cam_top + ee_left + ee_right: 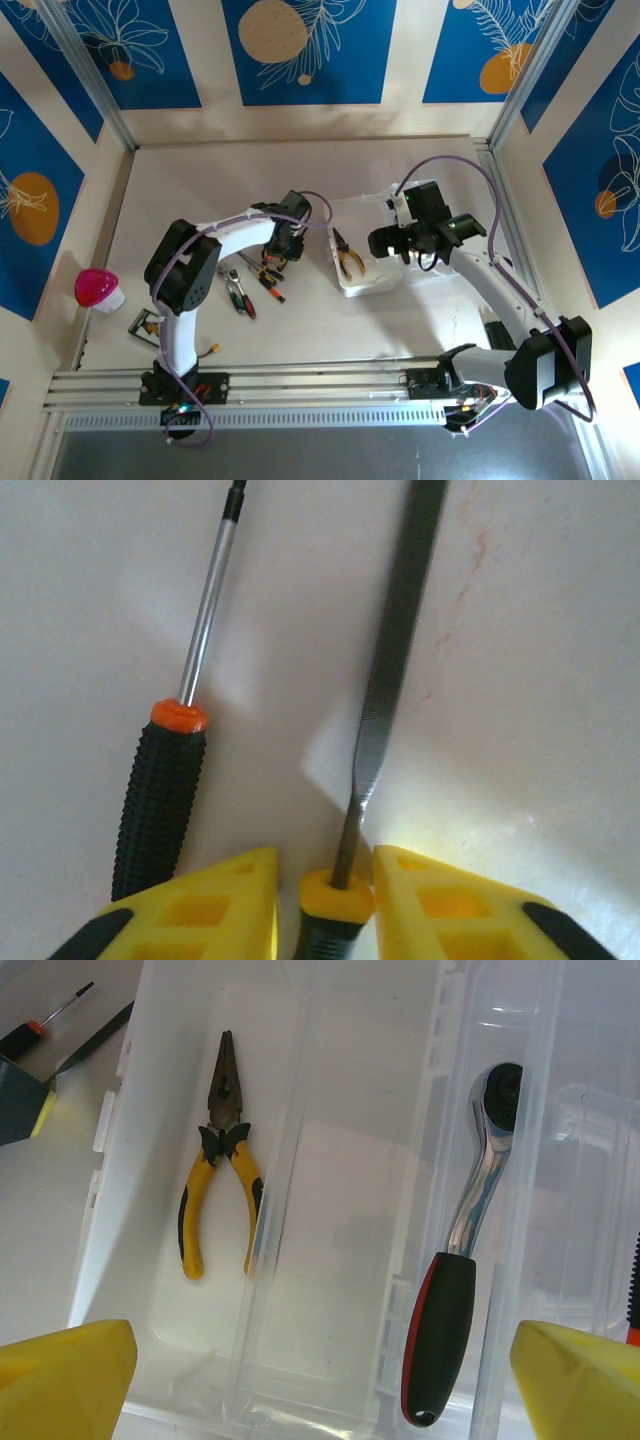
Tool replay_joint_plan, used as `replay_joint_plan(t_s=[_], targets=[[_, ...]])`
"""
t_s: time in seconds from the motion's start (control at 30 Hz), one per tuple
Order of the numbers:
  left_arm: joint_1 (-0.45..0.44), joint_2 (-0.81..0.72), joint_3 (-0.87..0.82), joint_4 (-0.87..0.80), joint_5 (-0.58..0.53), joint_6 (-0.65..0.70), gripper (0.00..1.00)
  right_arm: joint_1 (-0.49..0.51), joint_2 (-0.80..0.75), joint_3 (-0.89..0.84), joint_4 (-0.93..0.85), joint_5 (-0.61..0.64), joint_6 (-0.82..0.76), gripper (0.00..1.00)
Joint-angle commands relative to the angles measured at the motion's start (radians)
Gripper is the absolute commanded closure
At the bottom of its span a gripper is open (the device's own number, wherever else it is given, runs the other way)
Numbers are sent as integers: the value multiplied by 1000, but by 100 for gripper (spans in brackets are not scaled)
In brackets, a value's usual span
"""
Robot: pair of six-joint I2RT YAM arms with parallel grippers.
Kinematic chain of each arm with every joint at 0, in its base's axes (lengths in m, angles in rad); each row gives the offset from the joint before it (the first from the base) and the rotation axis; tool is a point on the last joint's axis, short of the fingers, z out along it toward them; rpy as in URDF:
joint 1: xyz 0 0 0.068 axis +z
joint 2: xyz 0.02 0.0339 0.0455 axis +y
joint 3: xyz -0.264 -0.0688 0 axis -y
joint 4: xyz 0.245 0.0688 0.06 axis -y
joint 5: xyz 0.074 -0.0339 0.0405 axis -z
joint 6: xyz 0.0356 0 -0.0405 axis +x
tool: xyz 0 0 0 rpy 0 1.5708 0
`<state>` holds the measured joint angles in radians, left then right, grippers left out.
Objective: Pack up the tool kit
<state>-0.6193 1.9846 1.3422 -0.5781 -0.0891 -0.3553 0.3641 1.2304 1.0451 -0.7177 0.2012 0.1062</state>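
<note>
The clear plastic case (340, 1210) lies open on the table (540, 680), right of centre, with its two halves side by side. The yellow-handled pliers (224, 1100) lie flat in the left half, nose pointing far. A ratchet wrench (478, 1180) with a red and black grip lies in the right half. The right gripper (320, 1360) hangs over the near part of the case with its fingers spread wide and nothing between them. Left of the case, the left gripper (325, 905) is down at the table over the loose tools. Its yellow fingers (210, 910) stand on either side of the yellow collar of a flat metal file (395, 630). The right finger is against the collar and the left one is just beside it, so I cannot tell whether the file is truly gripped. A screwdriver (160, 800) with a black handle and orange collar lies just left of the file, roughly parallel to it. Red-handled cutters (238, 294) lie nearer the arm bases. A pink ball (96, 288) and a black card (145, 322) sit at the far left edge.
</note>
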Motion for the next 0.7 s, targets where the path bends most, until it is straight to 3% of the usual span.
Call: replay_joint_plan(t_s=[0.0,0.2,0.47,0.67], targets=[[-14,56,-27,-19,62,9,80,-7,-8,13,0,-22,7,4],[-12,43,-34,-17,61,7,100,-7,-14,9,-3,-21,8,4],[-10,-30,-7,-47,71,18,100,-7,-39,3,-10,-28,12,4],[-2,-137,42,-61,139,19,100,-16,-63,-4,7,-87,31,3]])
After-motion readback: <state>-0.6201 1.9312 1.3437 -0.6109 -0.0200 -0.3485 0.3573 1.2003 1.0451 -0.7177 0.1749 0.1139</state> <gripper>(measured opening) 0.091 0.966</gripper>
